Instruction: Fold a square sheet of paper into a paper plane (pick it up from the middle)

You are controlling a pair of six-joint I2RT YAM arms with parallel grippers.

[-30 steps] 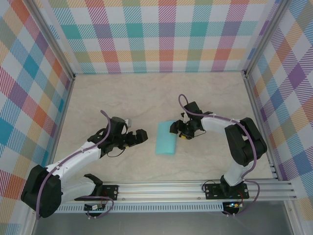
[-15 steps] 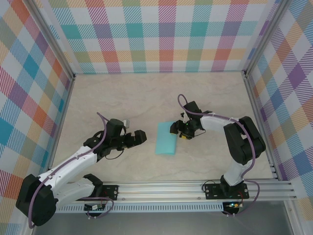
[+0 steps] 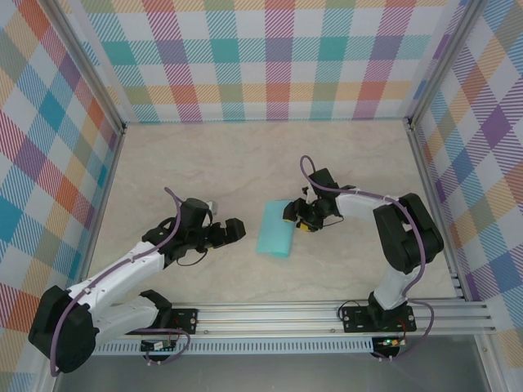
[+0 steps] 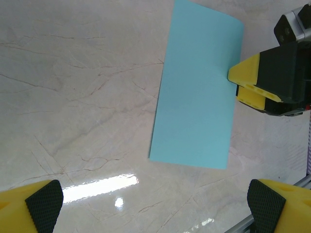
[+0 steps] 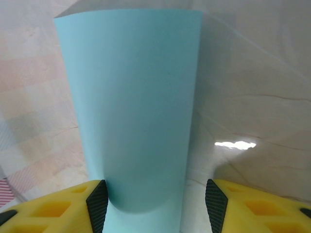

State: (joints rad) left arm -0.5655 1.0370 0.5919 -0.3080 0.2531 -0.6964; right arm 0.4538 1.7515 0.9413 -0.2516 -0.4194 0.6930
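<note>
A thin turquoise sheet of paper, folded into a long rectangle (image 3: 274,229), lies bowed up near the middle of a pale marble-patterned table (image 3: 204,163), between the two arms.

Compared with a second ago, the sheet has slid a little to the left and tilted, so its near end now swings leftward. The right gripper (image 3: 297,217) has followed it and its jaws have narrowed slightly. This looks like the gripper nudging or squaring up the half-folded paper for the next crease rather than lifting it. No pointed plane shape exists yet, so the task seems to be at an early stage.

The overhead view shows the left gripper (image 3: 233,229) waiting just to the left of the sheet, apart from it. It does not show how the right jaws meet the paper.

The right wrist view does. The paper's (image 5: 131,97) close end sits between the half-open jaws of the right gripper (image 5: 155,206), with a gap on one side, so nothing is pinched.

The left wrist view shows the sheet's (image 4: 197,87) clean rectangular outline. It shows the right gripper (image 4: 235,85) touching the long edge, and the left gripper's (image 4: 155,204) own jaws spread fully wide, holding nothing.
</note>
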